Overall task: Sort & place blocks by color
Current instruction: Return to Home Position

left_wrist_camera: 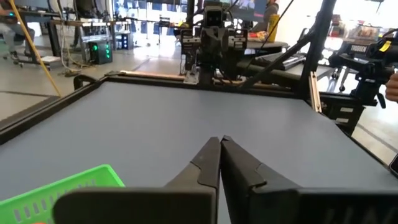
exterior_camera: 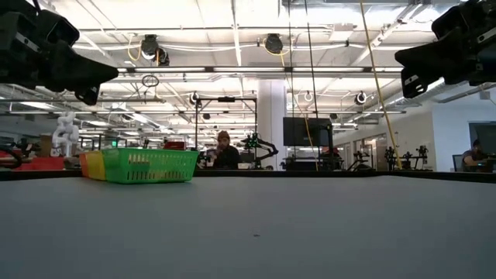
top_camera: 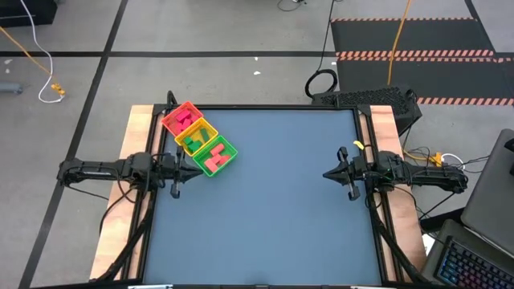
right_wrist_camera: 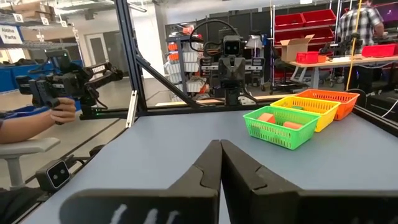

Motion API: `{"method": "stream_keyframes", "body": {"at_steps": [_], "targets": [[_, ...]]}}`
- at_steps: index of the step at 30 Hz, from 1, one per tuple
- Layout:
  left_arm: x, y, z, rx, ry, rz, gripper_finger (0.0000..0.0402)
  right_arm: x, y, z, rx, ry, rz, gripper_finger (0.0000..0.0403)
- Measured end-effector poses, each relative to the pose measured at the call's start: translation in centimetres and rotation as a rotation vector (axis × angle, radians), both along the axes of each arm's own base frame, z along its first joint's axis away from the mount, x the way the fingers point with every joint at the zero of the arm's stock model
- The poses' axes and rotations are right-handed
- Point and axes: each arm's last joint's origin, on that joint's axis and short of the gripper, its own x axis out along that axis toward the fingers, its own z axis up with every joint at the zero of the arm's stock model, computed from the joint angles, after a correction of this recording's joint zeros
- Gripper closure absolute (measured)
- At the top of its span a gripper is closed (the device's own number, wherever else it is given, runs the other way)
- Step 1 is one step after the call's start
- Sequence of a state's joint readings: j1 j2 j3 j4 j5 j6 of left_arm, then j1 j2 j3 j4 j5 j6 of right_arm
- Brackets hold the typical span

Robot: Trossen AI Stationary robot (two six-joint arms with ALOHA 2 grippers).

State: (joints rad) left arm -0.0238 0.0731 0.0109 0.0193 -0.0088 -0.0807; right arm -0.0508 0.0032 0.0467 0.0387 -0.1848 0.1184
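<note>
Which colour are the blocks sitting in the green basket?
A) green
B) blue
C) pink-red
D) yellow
C: looking down from the high view, the green basket holds pink-red blocks, and the right wrist view shows the same.

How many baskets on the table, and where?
3, in a diagonal row on the table's left side: red basket at the outer end, yellow basket in the middle, green basket nearest the centre. None look hidden.
</note>
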Motion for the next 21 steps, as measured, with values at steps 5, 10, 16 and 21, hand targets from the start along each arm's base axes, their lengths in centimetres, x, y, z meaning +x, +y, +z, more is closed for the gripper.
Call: {"method": "stream_keyframes", "body": {"at_steps": [5, 10, 16, 21], "targets": [[0.00, 0.00, 0.03, -0.003, -0.004, 0.001, 0.0399, 0.00, 0.00, 0.00, 0.000, 0.000, 0.000, 0.0403], [0.00, 0.00, 0.04, 0.020, -0.006, 0.000, 0.0390, 0.00, 0.00, 0.01, 0.000, -0.001, 0.000, 0.0403], [0.00, 0.00, 0.05, 0.112, -0.007, -0.003, 0.0374, 0.00, 0.00, 0.01, 0.000, -0.001, 0.000, 0.0403], [0.00, 0.00, 0.06, 0.105, -0.008, -0.002, 0.0378, 0.00, 0.00, 0.01, 0.000, -0.001, 0.000, 0.0403]]}}
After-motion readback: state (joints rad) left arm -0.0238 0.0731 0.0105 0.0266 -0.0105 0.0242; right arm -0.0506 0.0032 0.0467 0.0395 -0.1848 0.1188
